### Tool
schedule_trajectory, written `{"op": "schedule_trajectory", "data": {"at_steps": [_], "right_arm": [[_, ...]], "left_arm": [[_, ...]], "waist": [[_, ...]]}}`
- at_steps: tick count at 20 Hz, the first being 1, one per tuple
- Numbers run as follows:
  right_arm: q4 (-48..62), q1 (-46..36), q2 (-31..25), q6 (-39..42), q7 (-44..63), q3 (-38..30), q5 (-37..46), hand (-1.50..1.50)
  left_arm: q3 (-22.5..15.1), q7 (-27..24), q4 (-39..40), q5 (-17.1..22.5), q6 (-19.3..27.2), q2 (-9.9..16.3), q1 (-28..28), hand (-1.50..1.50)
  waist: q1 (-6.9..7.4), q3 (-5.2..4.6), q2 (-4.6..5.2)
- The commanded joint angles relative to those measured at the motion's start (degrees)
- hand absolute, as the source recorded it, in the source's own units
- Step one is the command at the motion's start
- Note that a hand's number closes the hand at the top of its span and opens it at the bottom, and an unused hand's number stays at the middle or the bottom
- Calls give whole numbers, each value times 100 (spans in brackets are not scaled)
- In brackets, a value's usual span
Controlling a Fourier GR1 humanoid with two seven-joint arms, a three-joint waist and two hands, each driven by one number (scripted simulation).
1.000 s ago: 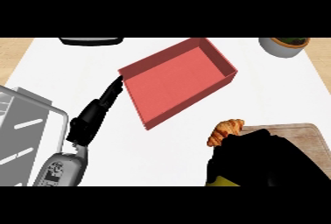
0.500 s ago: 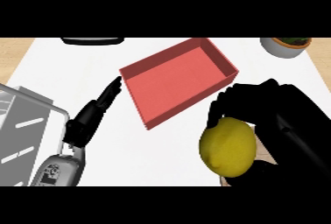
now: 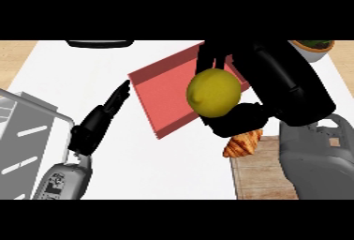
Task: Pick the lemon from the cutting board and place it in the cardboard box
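Right hand [image 3: 239, 119] grasps the lemon [image 3: 214, 92] at frame centre, over the red box [image 3: 162, 93] (left hand [image 3: 97, 124] released); early release risks rolling out.

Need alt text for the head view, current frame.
The right hand holds a yellow lemon above a red box on a white counter. A croissant lies on the cutting board at lower right. The left hand rests open at the left, beside the box.
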Motion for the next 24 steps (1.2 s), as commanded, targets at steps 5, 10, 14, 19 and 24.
{"op": "schedule_trajectory", "data": {"at_steps": [5,10,14,19,24], "right_arm": [[1753,-609,115,-830,-743,-94,787,150],[3300,-1295,300,-1455,-1345,-91,1233,150],[4007,-1375,448,-1815,-1627,-153,1440,150],[5104,-1335,641,-2310,-1928,-142,1702,150],[6212,-1576,834,-2327,-1723,-511,817,-150]], "left_arm": [[-214,397,-23,-263,201,-344,-273,0],[-12,21,118,-116,-50,-160,-152,0],[-138,31,50,-305,135,-344,-57,0],[-95,297,-455,-129,-68,-233,138,0],[-198,121,-271,-243,-1,-342,99,0]], "waist": [[-4,2,11],[51,0,24],[26,1,12],[51,3,15],[181,3,60]]}}
